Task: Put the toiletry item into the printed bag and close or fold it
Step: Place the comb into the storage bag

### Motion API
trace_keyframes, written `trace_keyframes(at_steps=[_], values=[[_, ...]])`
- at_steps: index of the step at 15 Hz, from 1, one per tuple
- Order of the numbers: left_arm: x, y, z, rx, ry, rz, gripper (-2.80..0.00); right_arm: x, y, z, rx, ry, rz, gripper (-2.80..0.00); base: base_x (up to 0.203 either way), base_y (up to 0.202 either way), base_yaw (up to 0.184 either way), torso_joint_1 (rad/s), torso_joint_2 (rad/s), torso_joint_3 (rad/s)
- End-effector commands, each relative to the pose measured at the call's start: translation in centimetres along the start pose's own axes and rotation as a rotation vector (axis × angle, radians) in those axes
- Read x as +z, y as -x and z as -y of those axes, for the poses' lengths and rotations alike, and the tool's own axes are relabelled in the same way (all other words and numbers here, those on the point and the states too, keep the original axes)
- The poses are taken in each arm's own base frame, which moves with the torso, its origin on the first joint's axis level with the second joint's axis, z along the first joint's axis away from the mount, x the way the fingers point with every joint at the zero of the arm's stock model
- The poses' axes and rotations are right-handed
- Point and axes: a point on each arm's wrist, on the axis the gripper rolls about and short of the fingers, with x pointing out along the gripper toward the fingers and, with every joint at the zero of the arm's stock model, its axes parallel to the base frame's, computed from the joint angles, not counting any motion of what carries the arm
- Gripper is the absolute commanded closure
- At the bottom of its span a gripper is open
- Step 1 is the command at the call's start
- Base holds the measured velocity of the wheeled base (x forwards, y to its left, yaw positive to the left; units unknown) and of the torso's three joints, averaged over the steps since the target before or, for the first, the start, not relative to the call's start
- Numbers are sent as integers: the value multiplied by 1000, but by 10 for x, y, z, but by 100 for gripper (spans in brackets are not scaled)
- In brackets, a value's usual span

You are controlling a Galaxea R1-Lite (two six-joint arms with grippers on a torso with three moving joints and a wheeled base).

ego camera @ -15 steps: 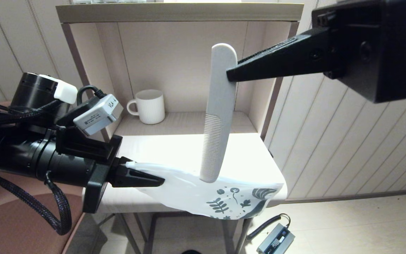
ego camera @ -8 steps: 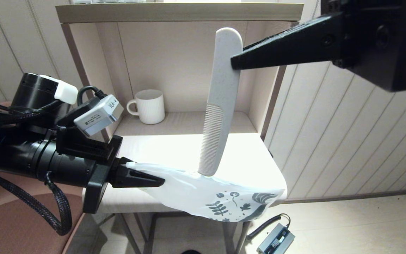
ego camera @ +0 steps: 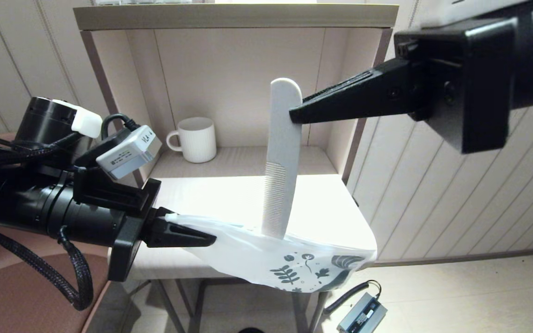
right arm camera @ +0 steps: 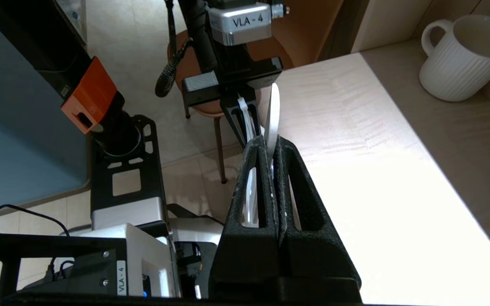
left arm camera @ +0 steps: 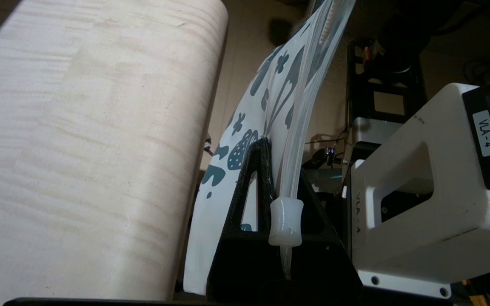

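Holding the comb (ego camera: 281, 157) upright by its plain end, right pincer (ego camera: 294, 114) clamped flat on it, teeth pointing down. Lower tip of comb meeting the bag (ego camera: 266, 261) at its top edge, above the table's (ego camera: 192, 194) front edge; whether the tip has passed inside the mouth or only rests on the plastic cannot be told. Left pincer (ego camera: 206, 238) clenched on one end of the bag's top strip, beside the white slider (left arm camera: 286, 223), holding the bag out sideways off the table's front edge, printed end sagging toward the front right corner. Mug (ego camera: 195, 139) standing well apart on the low shelf at the table's back.

Judged as the insertion step, barely begun. To do well: keeping the comb aligned with the narrow slit of the mouth, edge-on as seen in the right wrist view, where comb (right arm camera: 272, 114) and bag strip (right arm camera: 245, 114) sit just beside each other. Lowering slowly and straight, so fine teeth do not snag the film. Keeping the left grip firm and still so the mouth does not collapse. Watching for the bag bulging under the tip, a likely sign of missing the opening. Letting go only once most of the comb sits inside; closing with the slider afterwards.
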Motion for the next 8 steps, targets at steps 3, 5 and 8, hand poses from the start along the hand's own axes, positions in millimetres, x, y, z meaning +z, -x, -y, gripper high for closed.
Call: trace_keyframes(at_steps=[3,5,8], values=[[0,0,0,-4,-2,1,0,6,4,-2,1,11,23,0,0,0,0,0,0,0],[0,0,0,-6,-1,2,0,9,8,-4,3,20,40,0,0,0,0,0,0,0],[0,0,0,-8,-2,4,0,-5,-3,-1,12,-7,-21,0,0,0,0,0,0,0]])
